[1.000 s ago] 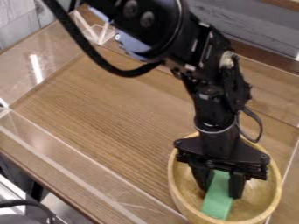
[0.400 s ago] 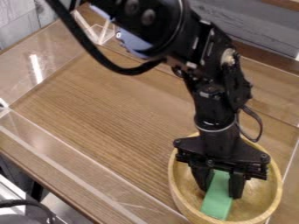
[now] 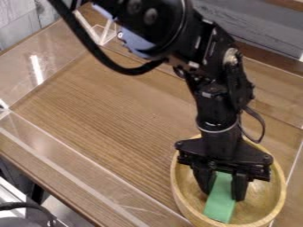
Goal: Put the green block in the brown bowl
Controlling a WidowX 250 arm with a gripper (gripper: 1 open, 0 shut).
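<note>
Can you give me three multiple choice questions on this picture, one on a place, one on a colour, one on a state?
1. Where is the green block?
A. inside the brown bowl
B. on the table
C. outside the clear walls

2. What colour is the block?
A. red
B. green
C. blue

3. How is the end effector?
A. open, far from the block
B. out of view
C. shut on the block

Answers: 1 A, its lower end sits within the rim. 2 B, plain green. 3 C, its fingers clamp the block's top.

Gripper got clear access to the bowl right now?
Looks like yes: the gripper already hangs inside the bowl, shut on the green block, whose lower end is down in the bowl. Nothing blocks it.
</note>
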